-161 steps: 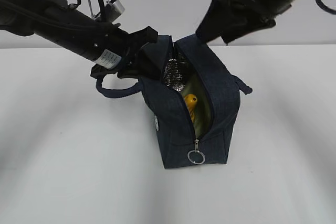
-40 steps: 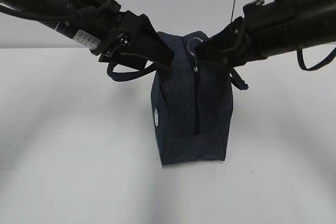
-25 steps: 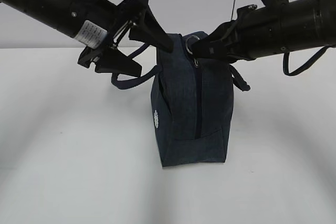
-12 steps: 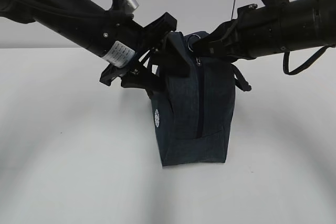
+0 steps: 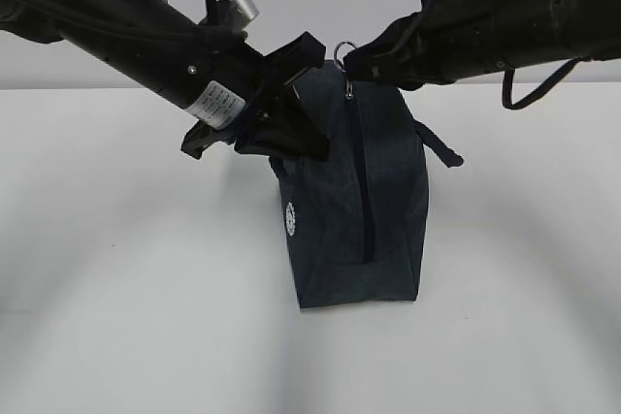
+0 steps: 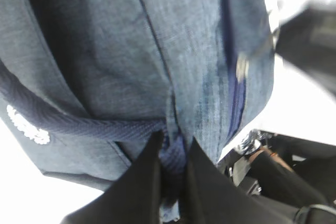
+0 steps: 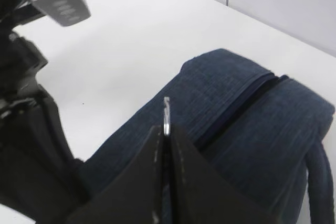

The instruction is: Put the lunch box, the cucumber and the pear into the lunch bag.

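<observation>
The navy lunch bag [image 5: 374,210] stands upright at the table's middle with its zipper [image 5: 361,172] closed up the front, but not yet over the top. My left gripper [image 5: 303,143] is shut on the bag's left handle strap [image 6: 172,153], against the bag's side [image 6: 131,45]. My right gripper [image 5: 351,65] is shut on the ring pull [image 5: 343,49] at the bag's top; in the right wrist view the ring pull [image 7: 166,109] sticks up from between the jaws of that gripper [image 7: 167,129]. The lunch box, the cucumber and the pear are hidden.
The white logo [image 5: 289,221] faces left. The bag's other handle [image 5: 441,150] hangs off its right side. Both arms reach the bag from opposite sides. White table [image 5: 126,317] lies around the bag, with a white wall behind it.
The zipper, open earlier with yellow showing inside, is now mostly shut. In the last second my left gripper went from open to shut on the handle. My right gripper lifted the ring pull slightly.
</observation>
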`<state>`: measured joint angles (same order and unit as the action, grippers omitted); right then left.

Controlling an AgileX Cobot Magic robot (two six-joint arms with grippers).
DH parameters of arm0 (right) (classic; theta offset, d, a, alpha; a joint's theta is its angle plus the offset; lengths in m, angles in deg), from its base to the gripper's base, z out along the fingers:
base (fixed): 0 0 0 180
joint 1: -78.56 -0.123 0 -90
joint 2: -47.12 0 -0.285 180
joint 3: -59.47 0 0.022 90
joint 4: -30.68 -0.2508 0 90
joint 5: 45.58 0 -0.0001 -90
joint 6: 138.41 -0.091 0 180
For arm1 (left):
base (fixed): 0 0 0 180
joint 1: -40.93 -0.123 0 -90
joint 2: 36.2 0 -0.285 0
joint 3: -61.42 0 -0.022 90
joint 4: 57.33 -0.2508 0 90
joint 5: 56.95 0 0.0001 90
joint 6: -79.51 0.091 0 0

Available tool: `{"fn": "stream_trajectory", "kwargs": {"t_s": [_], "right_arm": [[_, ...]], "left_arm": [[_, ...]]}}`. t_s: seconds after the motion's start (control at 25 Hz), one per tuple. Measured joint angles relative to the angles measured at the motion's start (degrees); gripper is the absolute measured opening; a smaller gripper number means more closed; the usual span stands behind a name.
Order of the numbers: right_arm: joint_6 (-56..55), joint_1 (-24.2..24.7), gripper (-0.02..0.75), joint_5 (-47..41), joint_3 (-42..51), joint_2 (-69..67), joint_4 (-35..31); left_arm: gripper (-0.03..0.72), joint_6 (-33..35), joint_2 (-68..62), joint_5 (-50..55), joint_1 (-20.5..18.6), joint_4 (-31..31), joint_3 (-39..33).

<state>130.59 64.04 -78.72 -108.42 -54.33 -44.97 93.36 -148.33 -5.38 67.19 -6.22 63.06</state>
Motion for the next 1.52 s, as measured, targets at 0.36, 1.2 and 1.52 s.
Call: {"fn": "stream_trajectory", "kwargs": {"t_s": [0.36,1.2,1.52], "right_arm": [[0.0,3.15,-0.016,0.57,-12.22,-11.02,0.23],[-17.51,8.56,-0.016,-18.42,-48.72,-39.41,15.12],[-17.65,8.7,-0.016,-19.58,-50.04,-39.41,17.12]], "left_arm": [[0.036,1.89,0.0,4.64,-0.06,-3.42,0.0],[0.04,4.54,1.07,5.9,-0.09,-5.29,0.0],[0.559,4.33,7.09,14.16,-1.67,-7.0,0.0]]}}
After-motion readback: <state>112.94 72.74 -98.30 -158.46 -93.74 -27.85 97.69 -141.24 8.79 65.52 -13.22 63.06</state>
